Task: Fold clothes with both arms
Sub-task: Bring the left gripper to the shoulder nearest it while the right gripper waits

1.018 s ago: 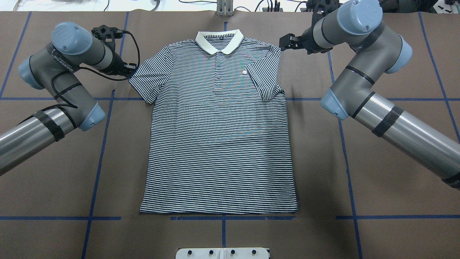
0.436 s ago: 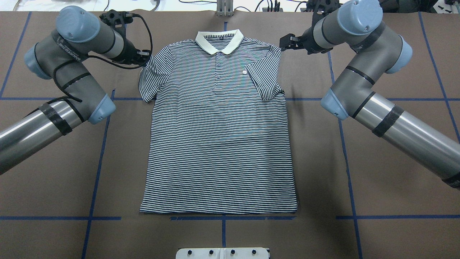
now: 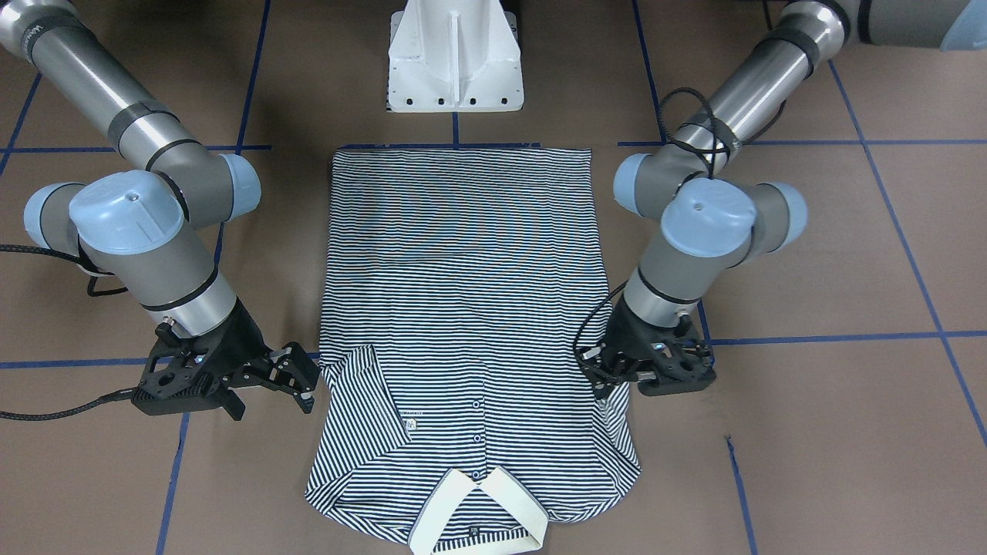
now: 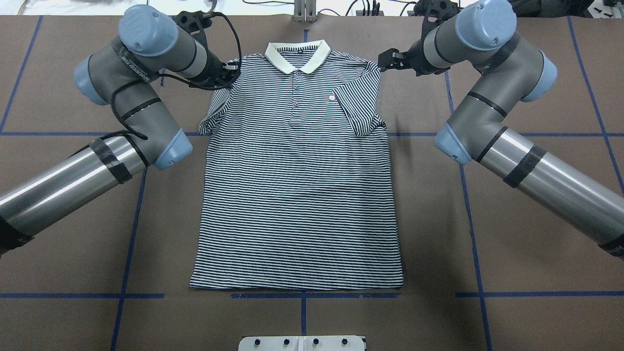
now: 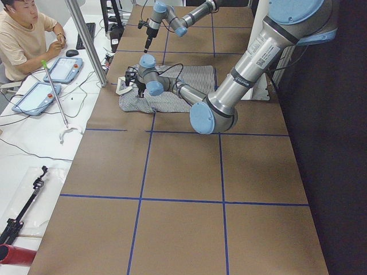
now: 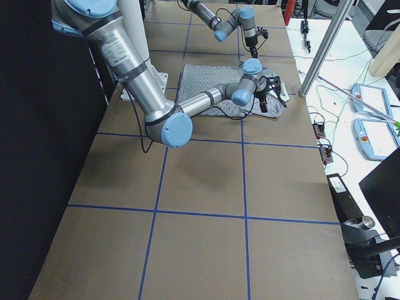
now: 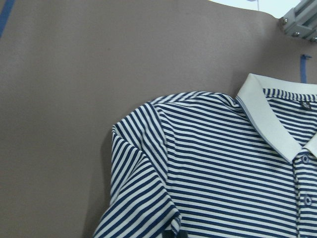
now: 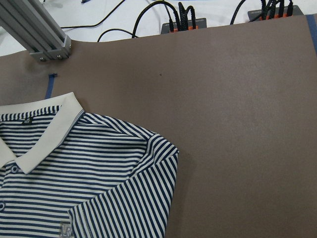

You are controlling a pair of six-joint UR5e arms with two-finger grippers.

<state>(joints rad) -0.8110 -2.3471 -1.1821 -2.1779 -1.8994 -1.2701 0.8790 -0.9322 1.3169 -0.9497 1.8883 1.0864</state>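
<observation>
Nearest the robot, the white pedestal base (image 4: 302, 342) sits at the edge of the brown table (image 4: 536, 219), which is marked off with blue tape lines. Just beyond it lies the striped polo shirt (image 4: 297, 195), front side up, its hem straight along a tape line and its body spread flat toward the far edge.

Further up the shirt, the right sleeve (image 4: 360, 109) is folded inward over the chest, touching the small chest patch (image 4: 332, 97). The left sleeve (image 4: 214, 109) is bunched and partly raised off the table. The buttoned placket (image 4: 296, 95) runs up to the cream collar (image 4: 297, 57), which lies flat at the far end.

The left gripper (image 3: 600, 381) is at the left shoulder, its jaws clamped on the fabric of the left sleeve. The right gripper (image 4: 382, 59) hangs just beside the right shoulder with its 2 fingers spread apart, holding nothing and clear of the cloth.

Past the collar stand an aluminium post (image 8: 39, 34) and a row of black cables (image 8: 183, 20). Beyond the table's far edge, a person (image 5: 23, 40) sits at a white desk with 2 tablets (image 5: 60, 69).
</observation>
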